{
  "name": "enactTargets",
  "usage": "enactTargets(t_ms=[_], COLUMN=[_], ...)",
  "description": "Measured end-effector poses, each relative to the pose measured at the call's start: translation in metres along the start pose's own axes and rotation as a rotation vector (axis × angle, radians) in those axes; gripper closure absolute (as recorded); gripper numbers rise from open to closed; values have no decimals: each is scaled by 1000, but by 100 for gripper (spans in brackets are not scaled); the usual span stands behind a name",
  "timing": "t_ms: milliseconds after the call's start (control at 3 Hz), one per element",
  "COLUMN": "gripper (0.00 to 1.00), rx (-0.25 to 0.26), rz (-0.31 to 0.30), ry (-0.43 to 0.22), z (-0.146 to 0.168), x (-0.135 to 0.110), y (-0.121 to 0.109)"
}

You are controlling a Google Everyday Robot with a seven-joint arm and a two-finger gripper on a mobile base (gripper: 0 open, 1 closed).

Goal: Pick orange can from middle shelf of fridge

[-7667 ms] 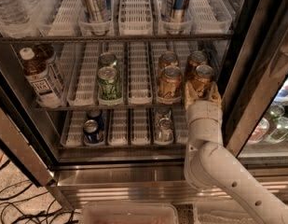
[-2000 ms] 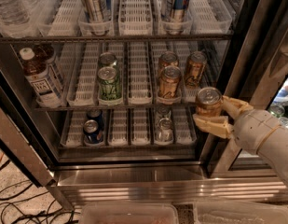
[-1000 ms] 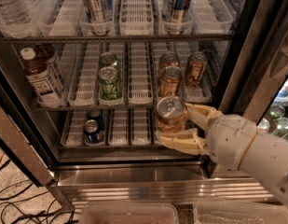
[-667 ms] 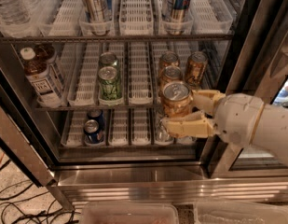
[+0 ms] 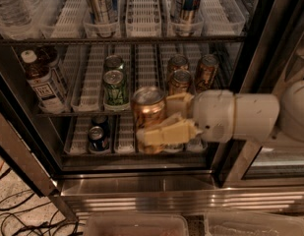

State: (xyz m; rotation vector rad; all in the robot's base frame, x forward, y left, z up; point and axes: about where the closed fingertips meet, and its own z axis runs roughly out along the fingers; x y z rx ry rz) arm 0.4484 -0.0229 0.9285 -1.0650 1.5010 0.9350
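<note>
My gripper [image 5: 164, 119] is shut on an orange can [image 5: 147, 114] and holds it upright in front of the fridge [image 5: 259, 48], outside the shelves and near the camera. The can's silver top faces up. One pale finger [image 5: 166, 133] crosses its lower front, the other lies behind its right side. The white arm comes in from the right. On the middle shelf [image 5: 141, 110] three more orange cans stand at the right: two in one lane [image 5: 179, 81] and one [image 5: 205, 72] in the lane beside it. Two green cans [image 5: 115, 87] stand left of them.
A dark tea bottle [image 5: 43, 82] stands at the middle shelf's left. A small blue can [image 5: 98, 136] sits on the lower shelf. Tall slim cans [image 5: 100, 4] stand on the top shelf. The door frame [image 5: 23, 151] slants at lower left. Cables [image 5: 14, 215] lie on the floor.
The gripper lifted one orange can out of the right lane of the middle shelf, drew it out of the fridge, then carried it left and closer to the camera.
</note>
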Motion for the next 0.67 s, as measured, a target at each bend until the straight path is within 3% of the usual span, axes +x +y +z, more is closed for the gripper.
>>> enactTargets(t_ms=[333, 667], gripper=[100, 100], rx=[-10, 0], rz=[62, 63], ry=[-100, -101], z=[-1, -4], x=[-1, -1], y=[59, 60])
